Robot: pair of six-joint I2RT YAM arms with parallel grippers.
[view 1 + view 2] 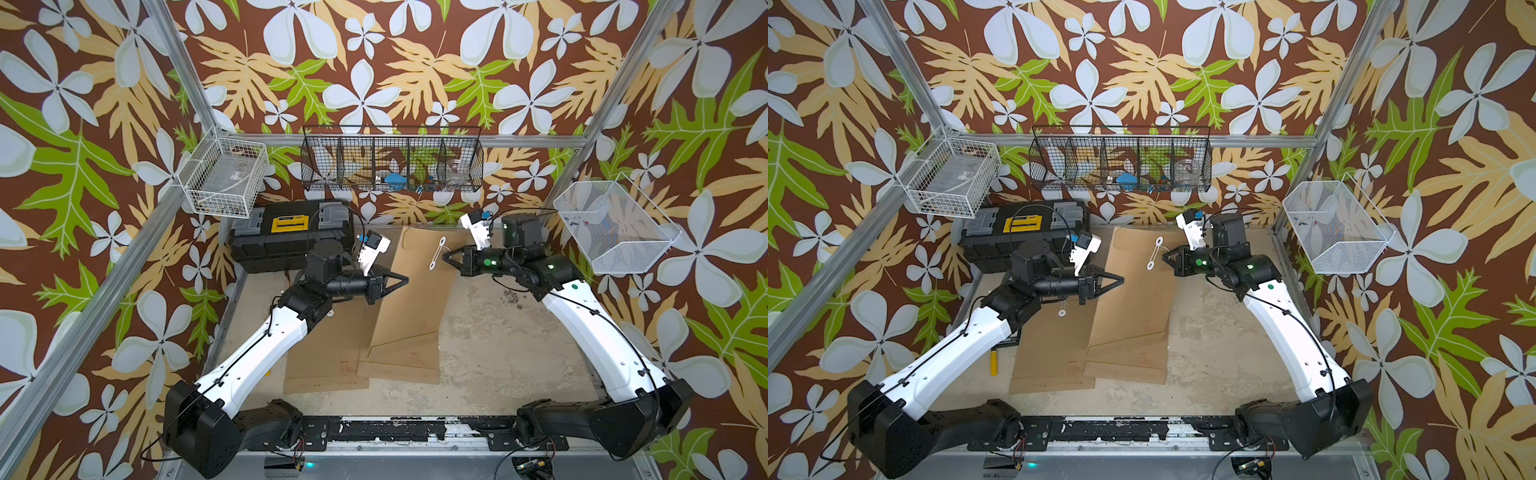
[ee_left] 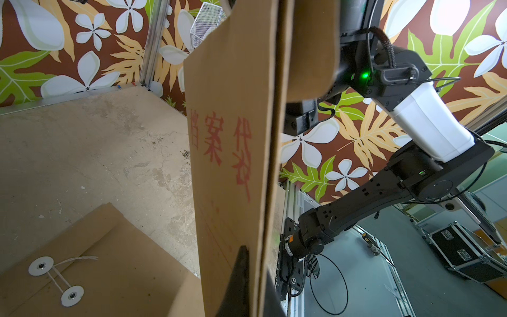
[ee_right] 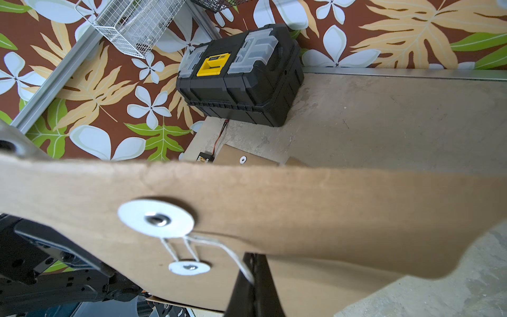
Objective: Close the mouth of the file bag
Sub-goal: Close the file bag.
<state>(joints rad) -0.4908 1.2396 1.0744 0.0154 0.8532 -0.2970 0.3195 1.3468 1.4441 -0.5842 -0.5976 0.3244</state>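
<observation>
Three file bags [image 1: 419, 299] [image 1: 328, 365] [image 1: 399, 372], one toolbox [image 1: 291, 237]
Three wire baskets: two white baskets [image 1: 226, 176] [image 1: 615, 226], one black basket [image 1: 392, 160]. Two robot hands: left hand [image 1: 406, 279], right hand [image 1: 444, 256].

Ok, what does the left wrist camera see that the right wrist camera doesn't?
Only the left wrist view shows the red letters on the held bag, and the right arm behind it. Only the right wrist view shows the toolbox, plus the held bag's two white discs and the string running into the shut right pincer. Both show the held bag, a flat bag on the table, and the flowery wall.
</observation>
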